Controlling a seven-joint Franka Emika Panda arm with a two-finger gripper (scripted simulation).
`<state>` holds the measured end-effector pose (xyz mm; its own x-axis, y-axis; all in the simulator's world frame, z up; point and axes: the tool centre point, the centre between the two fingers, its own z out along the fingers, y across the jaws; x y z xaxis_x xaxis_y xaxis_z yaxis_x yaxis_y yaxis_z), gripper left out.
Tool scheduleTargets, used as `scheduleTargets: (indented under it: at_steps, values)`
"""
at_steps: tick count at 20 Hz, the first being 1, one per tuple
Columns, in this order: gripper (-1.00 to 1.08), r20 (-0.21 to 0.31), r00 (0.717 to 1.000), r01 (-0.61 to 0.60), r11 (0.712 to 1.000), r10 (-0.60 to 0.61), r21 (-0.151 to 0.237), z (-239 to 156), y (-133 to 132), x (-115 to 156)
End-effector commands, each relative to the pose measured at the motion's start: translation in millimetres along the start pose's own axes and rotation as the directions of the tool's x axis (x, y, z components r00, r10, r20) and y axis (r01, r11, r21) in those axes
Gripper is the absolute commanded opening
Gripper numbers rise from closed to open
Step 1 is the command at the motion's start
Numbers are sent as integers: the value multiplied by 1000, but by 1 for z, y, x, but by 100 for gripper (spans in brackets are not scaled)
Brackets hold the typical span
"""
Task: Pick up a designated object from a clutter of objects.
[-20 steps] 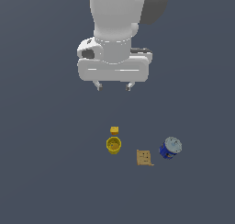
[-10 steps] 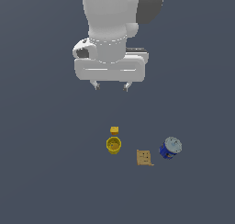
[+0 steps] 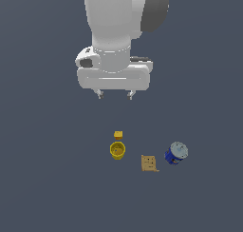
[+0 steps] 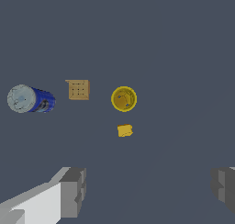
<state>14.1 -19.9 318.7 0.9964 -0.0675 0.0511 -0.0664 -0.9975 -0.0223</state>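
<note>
Since a second ago the claw (image 3: 114, 95) sinks a little, and no object moves. It hangs wide open and empty, high above the tabletop (image 3: 42, 178). The yellow cup (image 3: 117, 149) stands upright, the tiny cube (image 3: 118, 135) just beside it at 12 o'clock, then the tan box (image 3: 149, 163) and the blue can (image 3: 176, 153). I judge the descent has just begun.

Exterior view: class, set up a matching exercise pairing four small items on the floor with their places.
Items:
1. yellow cup
2. small cube
3. tan box
4. blue can

Places:
A. farthest toward the exterior view's right
B. between cup and can
C. just above the cup in the picture
D. directly below the cube in the picture

Pairs: 1-D, 2-C, 3-B, 4-A
</note>
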Motion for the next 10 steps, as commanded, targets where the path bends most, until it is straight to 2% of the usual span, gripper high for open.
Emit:
scheduleTargets:
  at_steps: [1,10]
  values:
    - [100,3,1000,9,1000,-9,-1,10,0,6]
    - [100,19,998,62,998,-62,-9,73,-1,36]
